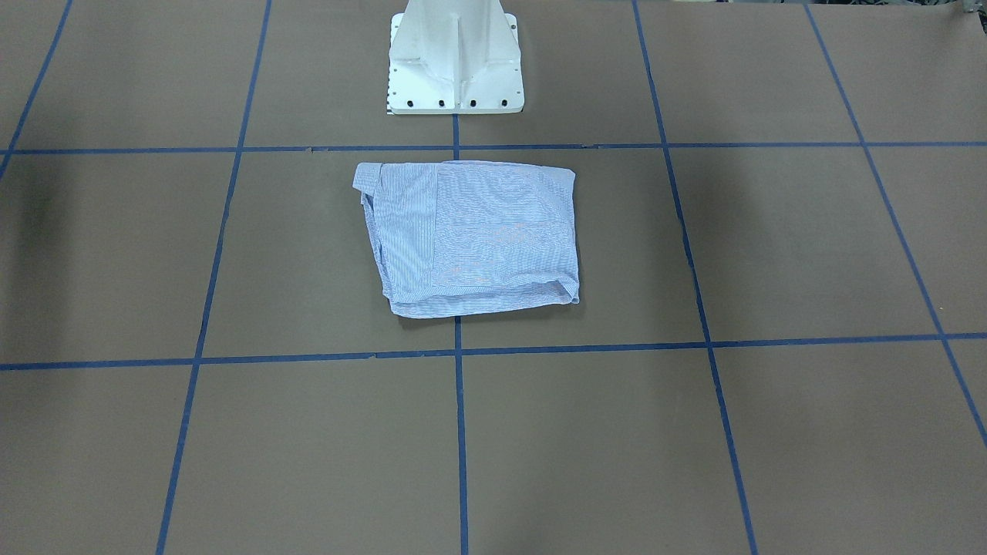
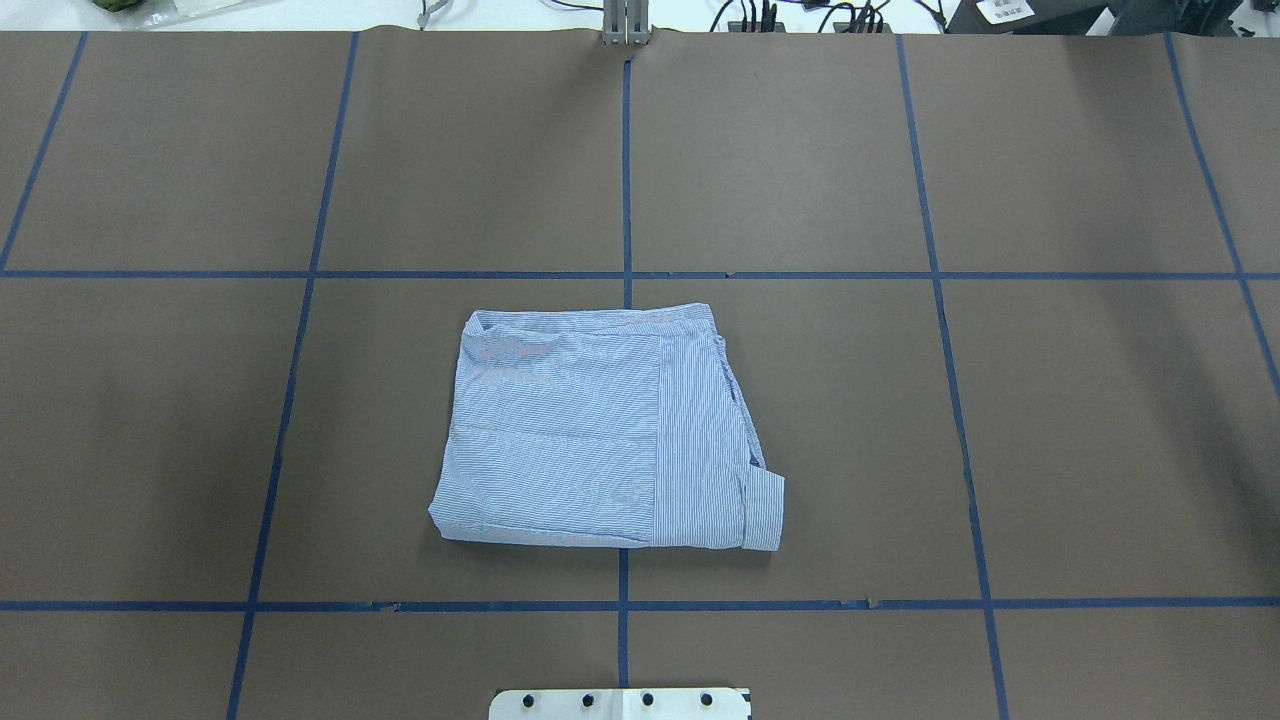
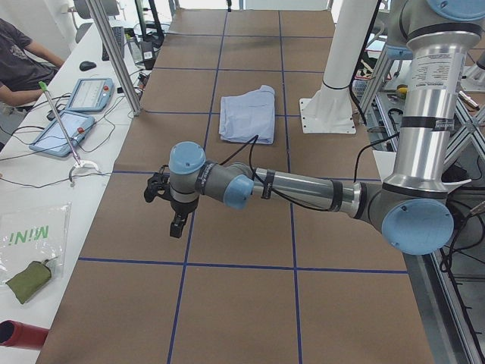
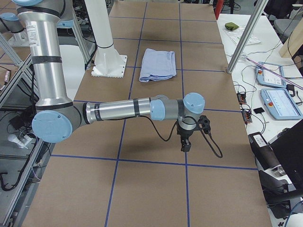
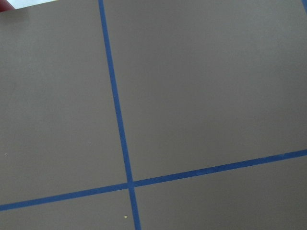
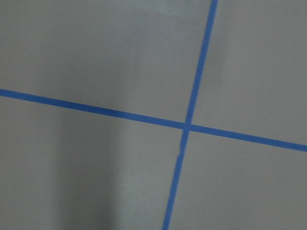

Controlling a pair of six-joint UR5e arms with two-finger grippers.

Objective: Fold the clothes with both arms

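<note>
The light blue striped shirt (image 2: 590, 430) lies folded into a compact rectangle in the middle of the table, a cuff showing at its near right corner. It also shows in the front view (image 1: 474, 239) and both side views (image 3: 248, 114) (image 4: 158, 65). My left gripper (image 3: 176, 226) hangs above the table far to the left of the shirt. My right gripper (image 4: 184, 144) hangs far to its right. Both hold nothing that I can see; I cannot tell whether they are open or shut. Both wrist views show mostly brown table and blue tape.
The table (image 2: 900, 400) is brown with a grid of blue tape lines. The white pedestal base (image 1: 455, 58) stands on the near side of the shirt. Tablets (image 3: 72, 125) and cables lie on the white side bench, where a person (image 3: 19, 64) sits.
</note>
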